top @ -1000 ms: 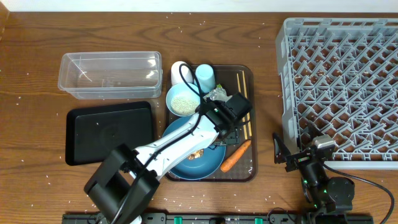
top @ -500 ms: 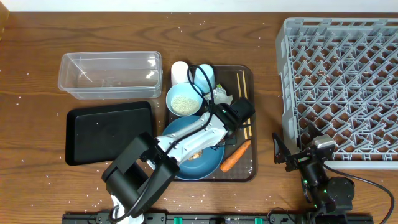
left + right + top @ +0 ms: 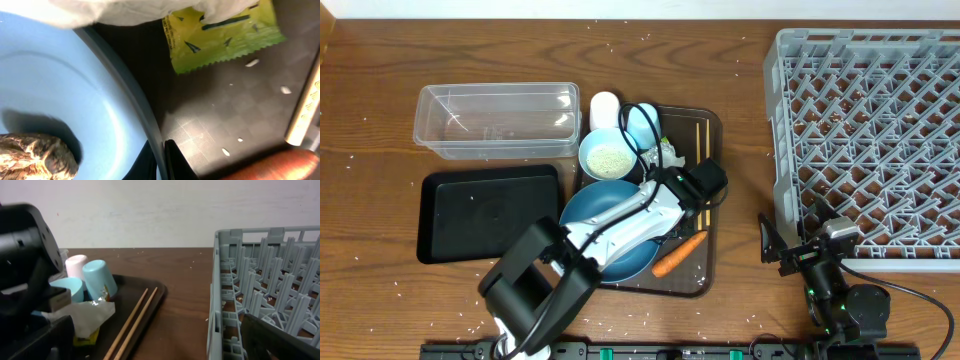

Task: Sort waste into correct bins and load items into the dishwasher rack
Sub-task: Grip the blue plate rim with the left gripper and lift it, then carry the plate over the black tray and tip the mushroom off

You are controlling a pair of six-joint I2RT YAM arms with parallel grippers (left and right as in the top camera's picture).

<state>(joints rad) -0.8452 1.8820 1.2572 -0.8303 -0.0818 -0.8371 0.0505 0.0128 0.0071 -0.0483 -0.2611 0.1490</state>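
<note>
Dark wooden table (image 3: 740,70), flecked with rice. At centre frame the left gripper (image 3: 161,159) pinches the blue plate (image 3: 60,85) by its right rim, jaws almost closed. The right gripper (image 3: 788,248), lower right, is open and empty. Lifting may spill the brown lump (image 3: 35,155) or drag the wrapper (image 3: 220,35), carrot (image 3: 678,254) and brown tray (image 3: 712,130). Free room lies between tray and rack (image 3: 870,130).

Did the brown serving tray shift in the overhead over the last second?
Yes. The brown serving tray slid left, away from the dishwasher rack, which stayed put, so the gap between them is wider.
</note>
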